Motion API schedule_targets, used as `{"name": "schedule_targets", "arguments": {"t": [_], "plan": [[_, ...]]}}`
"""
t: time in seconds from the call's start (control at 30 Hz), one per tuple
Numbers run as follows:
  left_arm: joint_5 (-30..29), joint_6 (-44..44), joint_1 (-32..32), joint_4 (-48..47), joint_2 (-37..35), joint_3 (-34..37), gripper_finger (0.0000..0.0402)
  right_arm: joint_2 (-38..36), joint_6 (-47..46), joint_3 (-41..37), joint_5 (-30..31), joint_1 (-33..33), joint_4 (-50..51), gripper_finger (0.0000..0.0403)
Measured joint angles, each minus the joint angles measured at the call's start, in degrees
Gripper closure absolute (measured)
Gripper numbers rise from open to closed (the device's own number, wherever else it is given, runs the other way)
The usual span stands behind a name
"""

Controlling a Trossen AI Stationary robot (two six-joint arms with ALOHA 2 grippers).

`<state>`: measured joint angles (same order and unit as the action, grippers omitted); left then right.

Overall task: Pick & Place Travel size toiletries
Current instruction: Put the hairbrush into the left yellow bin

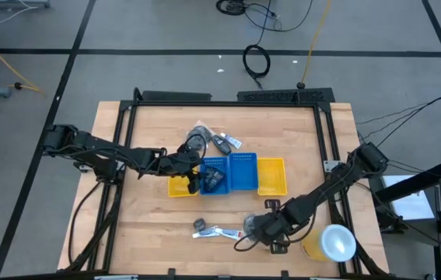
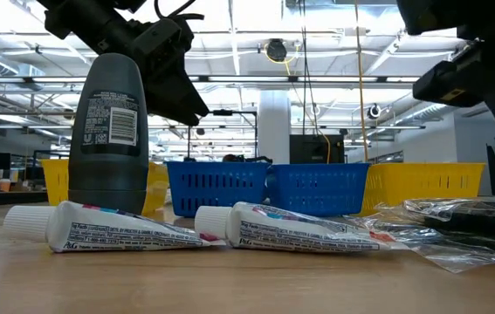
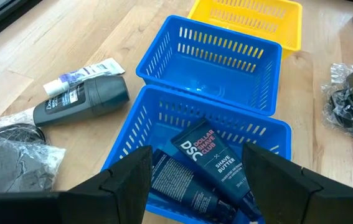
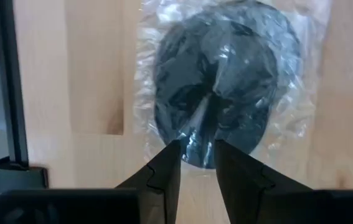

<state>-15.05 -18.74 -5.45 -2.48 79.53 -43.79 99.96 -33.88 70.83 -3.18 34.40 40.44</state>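
**Jaws of the right arm above the bagged mesh pad**

Jaws on the right gripper stand nearly together, their tips hovering over the near part of the clear wrapper around a grey mesh pad. The pad lies straight ahead of the jaws, flat on the surface. It is round, so it offers no long axis; any approach angle serves. The right arm is the nearer one: in the high view its gripper sits at the front of the surface, beside the two white tubes.

The left gripper hovers over the nearer blue tray, jaws spread wide. Below them lie dark flat sachets with printed labels, resting aslant on the tray floor. The second blue tray looks bare, and a yellow tray stands beyond it.

Materials:
- Wrapper: thin crinkled film, glossy, likely slippery and prone to slide off the pad under a light pinch.
- Pad: soft gathered mesh, compressible.
- Trays: rigid slotted plastic.
- Dark roll-on bottle: smooth, rounded, lying on its side next to a white tube; it would probably roll if nudged.

Judgement: lifting by film alone risks the pad swinging or dropping.
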Motion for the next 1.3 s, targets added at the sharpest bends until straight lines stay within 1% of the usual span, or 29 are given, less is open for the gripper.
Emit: {"name": "schedule_targets", "arguments": {"t": [0.17, 0.43, 0.7, 0.87, 1.0, 1.13, 1.3], "plan": [[0.0, 0.1, 0.0, -0.2, 0.0, 0.0, 0.0156, 0.0, -3.0, 0.0, -0.1, 0.0, 2.1, 0.0312], [0.0, 0.3, 0.0, -0.3, 0.0, 0.0, 0.0156, 0.0, -6.3, 0.0, -0.1, 0.0, 1.9, 0.0306], [0.0, 0.4, 0.0, -0.3, 0.0, 0.0, 0.0156, 0.0, -7.5, -0.1, -1.6, 0.1, 4.1, 0.0239], [0.1, 0.6, 0.0, -0.3, 0.0, 0.0, 0.0156, 0.3, -7.5, -0.2, -1.6, 0.2, 4.0, 0.0216], [0.2, 0.6, 0.0, -0.3, 0.0, 0.0, 0.0156, 0.3, -7.7, -2.4, -1.6, 0.2, 0.7, 0.0211], [0.2, 0.6, 0.0, -0.3, 0.0, 0.0, 0.0156, 0.3, -8.8, -3.7, -3.1, 0.2, 0.6, 0.0212], [0.1, 0.6, 0.0, -0.3, 0.0, 0.0, 0.0156, 0.3, -9.0, -5.2, -2.8, 0.2, -0.9, 0.0212]]}}
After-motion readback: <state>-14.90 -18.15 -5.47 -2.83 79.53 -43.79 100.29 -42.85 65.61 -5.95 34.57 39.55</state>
